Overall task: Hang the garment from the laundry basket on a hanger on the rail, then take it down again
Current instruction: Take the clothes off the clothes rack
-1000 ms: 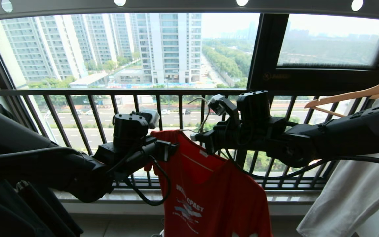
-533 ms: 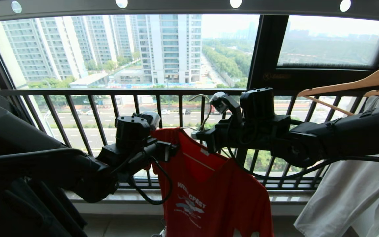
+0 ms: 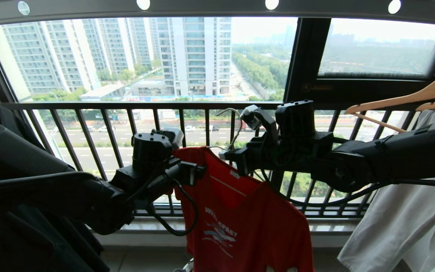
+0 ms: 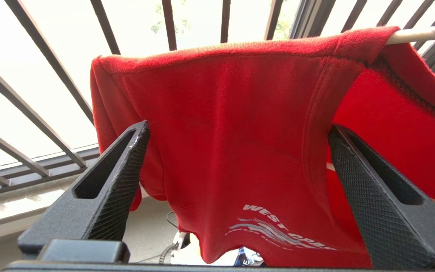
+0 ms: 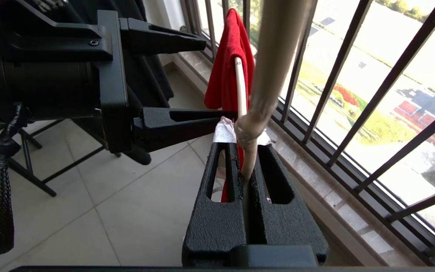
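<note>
Two black arms reach toward the window in the head view, one from each side, and the red garment (image 3: 240, 211) hangs between them. At the far left, dark clothes (image 3: 10, 241) hang low and hide the floor there. Next comes the left gripper (image 3: 196, 172); in the left wrist view its two fingers (image 4: 115, 181), wedge-shaped with a fine cross-hatched grip surface, stand wide apart, one on each side of the shirt's shoulder, and they hold nothing. The cloth looks soft and a little fuzzy at the seam, with white and light-blue lettering on the chest. The shirt is draped on the thin white wire hanger (image 4: 421, 34), whose bare arm comes out of the neck opening. To the right, the right gripper (image 3: 227, 155) has its fingers pressed together on the hanger's twisted neck, with a bit of white tape wrapped on the fingertips; the slim hook (image 3: 232, 117) rises above it and is not on the rail (image 3: 210, 6). This rail is a long grey metal bar with round holes, across the top. Behind everything, the black barred railing (image 3: 127, 105) crosses the window. At the far right, a light wooden hanger (image 3: 410, 100) carries a pale garment (image 3: 398, 226).
</note>
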{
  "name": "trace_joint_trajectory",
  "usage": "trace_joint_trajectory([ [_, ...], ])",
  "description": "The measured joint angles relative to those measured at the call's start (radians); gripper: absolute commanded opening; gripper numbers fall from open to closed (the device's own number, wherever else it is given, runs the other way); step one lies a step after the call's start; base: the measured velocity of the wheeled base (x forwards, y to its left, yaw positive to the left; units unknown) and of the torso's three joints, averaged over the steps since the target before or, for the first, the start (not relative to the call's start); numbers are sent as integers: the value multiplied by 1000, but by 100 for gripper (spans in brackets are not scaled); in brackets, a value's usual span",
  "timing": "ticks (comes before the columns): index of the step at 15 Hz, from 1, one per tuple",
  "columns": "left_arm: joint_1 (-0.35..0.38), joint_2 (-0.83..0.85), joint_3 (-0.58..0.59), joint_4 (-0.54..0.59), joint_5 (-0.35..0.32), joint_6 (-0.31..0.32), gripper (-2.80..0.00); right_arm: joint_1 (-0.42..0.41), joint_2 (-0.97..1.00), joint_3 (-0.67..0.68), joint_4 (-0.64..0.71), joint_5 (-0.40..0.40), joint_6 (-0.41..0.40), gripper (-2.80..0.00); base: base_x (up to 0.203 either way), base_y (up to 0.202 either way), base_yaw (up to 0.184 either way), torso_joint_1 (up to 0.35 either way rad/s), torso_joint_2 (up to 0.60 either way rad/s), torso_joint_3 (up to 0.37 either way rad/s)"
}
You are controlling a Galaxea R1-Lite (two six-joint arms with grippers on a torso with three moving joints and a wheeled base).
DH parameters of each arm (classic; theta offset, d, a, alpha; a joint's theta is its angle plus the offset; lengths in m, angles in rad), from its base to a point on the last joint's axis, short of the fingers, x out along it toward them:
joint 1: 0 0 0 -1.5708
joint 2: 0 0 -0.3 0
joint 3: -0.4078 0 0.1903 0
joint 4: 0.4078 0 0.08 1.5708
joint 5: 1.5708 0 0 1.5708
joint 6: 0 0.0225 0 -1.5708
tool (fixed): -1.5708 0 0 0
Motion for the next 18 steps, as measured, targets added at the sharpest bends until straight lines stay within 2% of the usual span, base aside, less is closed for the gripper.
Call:
trace_joint_trajectory([
  [5,-24,-4,14,-1,3,3,0,5,-4,5,0,0,0,-280,0,0,0,0,0,0],
  [8,-23,21,0,-3,27,9,0,9,-9,9,0,0,0,-280,0,0,0,0,0,0],
  [10,-13,27,-7,-10,40,11,0,9,-11,11,0,0,0,-280,0,0,0,0,0,0],
  [13,13,30,-10,-82,42,47,0,9,-10,11,0,0,0,-280,0,0,0,0,0,0],
  [18,40,29,-8,-87,45,77,0,9,-8,8,0,0,0,-280,0,0,0,0,0,0],
])
